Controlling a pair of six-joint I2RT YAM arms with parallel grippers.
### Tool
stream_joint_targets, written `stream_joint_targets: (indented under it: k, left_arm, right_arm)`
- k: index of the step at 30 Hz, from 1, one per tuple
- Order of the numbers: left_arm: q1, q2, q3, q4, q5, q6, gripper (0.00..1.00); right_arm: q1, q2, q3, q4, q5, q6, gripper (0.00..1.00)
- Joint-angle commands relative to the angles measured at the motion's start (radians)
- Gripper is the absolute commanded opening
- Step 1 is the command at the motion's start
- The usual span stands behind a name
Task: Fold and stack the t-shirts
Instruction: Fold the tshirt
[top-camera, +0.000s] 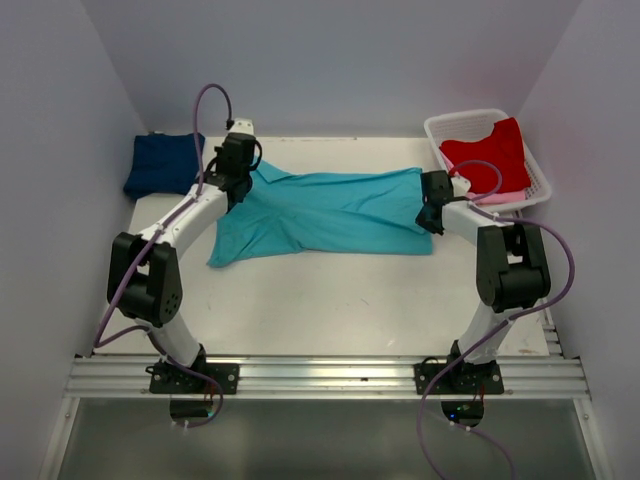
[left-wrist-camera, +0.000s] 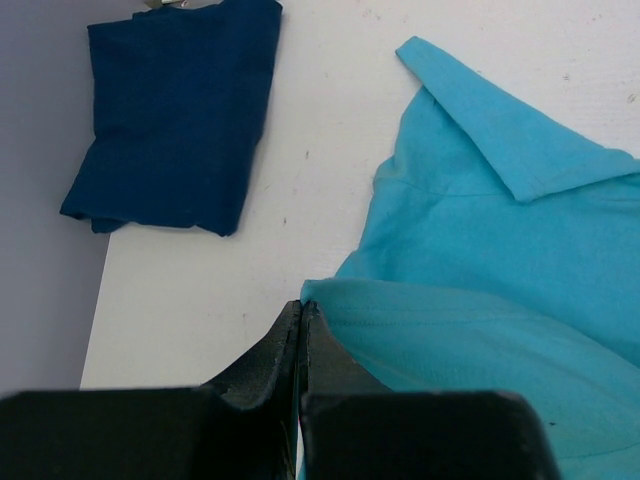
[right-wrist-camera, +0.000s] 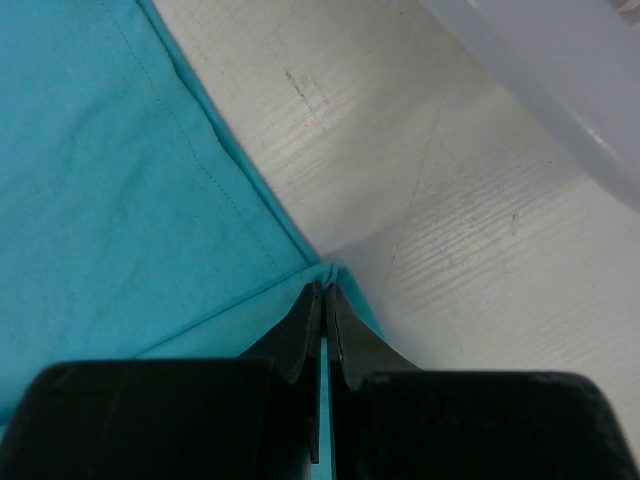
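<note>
A turquoise t-shirt (top-camera: 330, 212) lies spread across the middle of the table, partly folded over itself. My left gripper (top-camera: 238, 178) is shut on its left edge; the left wrist view shows the cloth (left-wrist-camera: 480, 300) pinched at the fingertips (left-wrist-camera: 301, 308). My right gripper (top-camera: 432, 212) is shut on its right corner; the right wrist view shows the cloth (right-wrist-camera: 120, 180) bunched between the tips (right-wrist-camera: 326, 288). A folded navy t-shirt (top-camera: 163, 164) lies at the back left, also in the left wrist view (left-wrist-camera: 175, 110). A red t-shirt (top-camera: 488, 152) lies in the basket over a pink one (top-camera: 500, 198).
A white slotted basket (top-camera: 540, 178) stands at the back right, its rim showing in the right wrist view (right-wrist-camera: 560, 80). Grey walls close in on the left, back and right. A metal rail (top-camera: 320, 378) runs along the near edge.
</note>
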Motion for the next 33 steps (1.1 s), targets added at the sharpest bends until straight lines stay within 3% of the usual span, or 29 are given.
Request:
stream_joint_targets:
  k: [1, 14, 28, 29, 30, 31, 32, 33]
  left_arm:
    - [0.012, -0.010, 0.003, 0.064, -0.024, -0.011, 0.00]
    - [0.012, -0.076, 0.004, 0.074, -0.019, -0.010, 0.00]
    - [0.038, 0.082, -0.011, 0.158, 0.061, -0.034, 0.00]
    - [0.040, 0.088, -0.016, 0.163, 0.061, -0.036, 0.08]
    - [0.043, 0.099, -0.014, 0.166, 0.055, -0.039, 0.23]
    - [0.043, 0.099, -0.011, 0.158, 0.045, -0.046, 0.63]
    - [0.043, 0.099, -0.011, 0.156, 0.036, -0.068, 0.78]
    - [0.045, 0.086, -0.013, 0.150, 0.021, -0.079, 0.84]
  right_arm:
    - [-0.006, -0.017, 0.027, 0.040, 0.006, -0.009, 0.00]
    - [-0.008, -0.096, -0.013, 0.098, -0.002, -0.018, 0.00]
    - [-0.008, 0.030, 0.050, 0.078, -0.022, -0.021, 0.00]
    - [-0.008, 0.036, 0.051, 0.078, -0.031, -0.023, 0.00]
    - [-0.008, 0.039, 0.056, 0.075, -0.039, -0.023, 0.00]
    - [-0.008, 0.044, 0.056, 0.078, -0.049, -0.032, 0.01]
    - [-0.008, 0.044, 0.053, 0.086, -0.075, -0.035, 0.14]
    - [-0.008, 0.042, 0.048, 0.090, -0.086, -0.038, 0.21]
